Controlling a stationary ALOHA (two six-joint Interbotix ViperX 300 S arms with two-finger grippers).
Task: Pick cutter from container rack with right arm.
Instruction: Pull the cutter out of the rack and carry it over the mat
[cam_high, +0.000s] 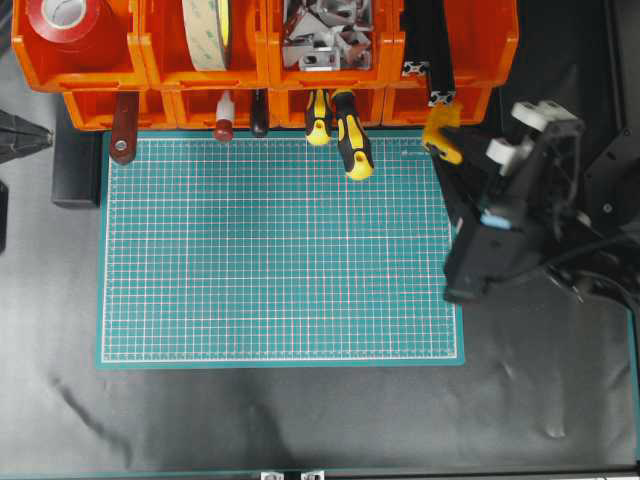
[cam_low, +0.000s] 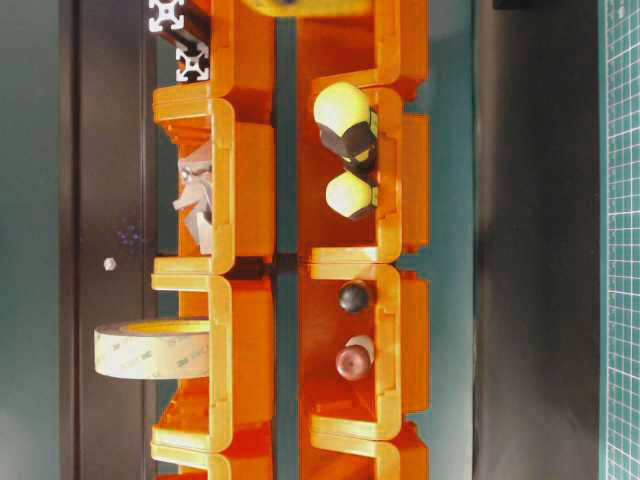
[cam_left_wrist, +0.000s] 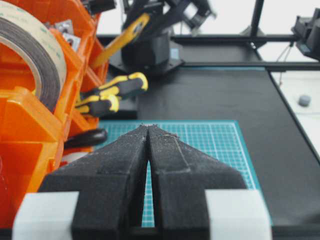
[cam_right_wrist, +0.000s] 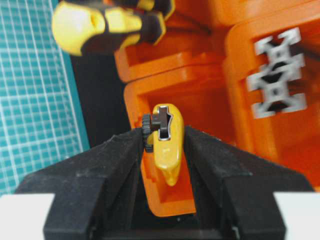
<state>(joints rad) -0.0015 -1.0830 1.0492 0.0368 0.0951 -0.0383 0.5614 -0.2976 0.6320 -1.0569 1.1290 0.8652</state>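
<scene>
My right gripper (cam_right_wrist: 162, 150), jaws clamped on the cutter (cam_right_wrist: 166, 145): a slim yellow body with a dark ridged slider, at frame centre before the container rack's (cam_right_wrist: 200, 95) lower orange bin. My left gripper (cam_left_wrist: 148, 131), lower frame, jaws together, holds nothing.

left end effector (cam_left_wrist: 148, 131): closed, empty | right end effector (cam_right_wrist: 162, 137): clamped on cutter (cam_right_wrist: 166, 142)

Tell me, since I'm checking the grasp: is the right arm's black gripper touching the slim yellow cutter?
Touching. The right wrist view shows the right gripper with both black fingers pressed against the sides of the yellow cutter, no gap visible, at the orange container rack.
</scene>
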